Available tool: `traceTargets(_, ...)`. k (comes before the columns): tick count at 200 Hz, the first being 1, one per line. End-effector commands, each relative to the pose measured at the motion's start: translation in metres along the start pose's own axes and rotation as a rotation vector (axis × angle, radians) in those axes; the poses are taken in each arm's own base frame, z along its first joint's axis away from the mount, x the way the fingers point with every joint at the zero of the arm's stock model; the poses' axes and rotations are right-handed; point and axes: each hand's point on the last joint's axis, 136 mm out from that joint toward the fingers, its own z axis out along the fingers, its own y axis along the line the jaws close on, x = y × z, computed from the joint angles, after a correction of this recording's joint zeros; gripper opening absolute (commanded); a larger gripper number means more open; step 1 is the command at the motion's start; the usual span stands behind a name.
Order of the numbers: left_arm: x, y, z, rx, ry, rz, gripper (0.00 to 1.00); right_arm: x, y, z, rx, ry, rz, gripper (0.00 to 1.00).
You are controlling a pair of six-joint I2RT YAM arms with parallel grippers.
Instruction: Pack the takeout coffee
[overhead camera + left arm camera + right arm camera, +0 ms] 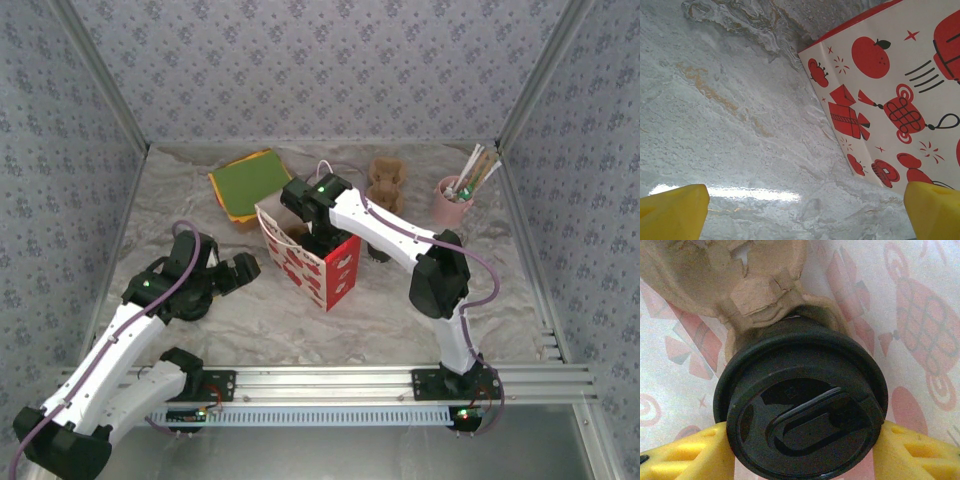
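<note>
Right gripper [800, 460] is down inside the red-and-white paper bag [335, 272]. Its yellow fingers [685, 457] pinch the takeout coffee [800, 405], black lid up, inside the bag against a brown cardboard carrier [740, 280]. Left gripper [800, 212]: fingers spread wide, empty, just beside the bag. Pink cup [450, 203] holds sticks and straws.

The fingers [675, 212] of the left gripper [805, 220] are bright yellow. Ahead of them, to the right, the paper bag [890, 100] is white with red oranges, gift boxes and lanterns and thin black lines. Under them the table [715, 100] is grey-white like marble, with one tan streak. Between the yellow fingers [685, 455] of the right gripper [805, 457], the takeout coffee [805, 410] has a black lid; beyond it the cardboard tray [740, 280] is light brown.
</note>
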Motion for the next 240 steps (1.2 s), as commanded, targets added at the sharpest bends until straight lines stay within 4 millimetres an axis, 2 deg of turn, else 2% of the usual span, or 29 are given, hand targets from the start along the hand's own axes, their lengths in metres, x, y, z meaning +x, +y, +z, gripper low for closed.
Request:
traceTargets(1, 0.001, -0.001, -0.004, 0.006, 0.004, 0.002, 1.00, 0.012, -0.008, 0.002, 0.027, 0.047, 0.012, 0.64)
traceTargets(125, 0.001, -0.001, -0.003, 0.005, 0.006, 0.003, 1.00, 0.012, -0.009, 0.004, 0.029, 0.046, 0.013, 0.63)
traceTargets(240, 0.002, 0.000, -0.004, 0.005, 0.005, 0.002, 1.00, 0.019, -0.011, 0.025, 0.039, 0.078, 0.015, 0.63)
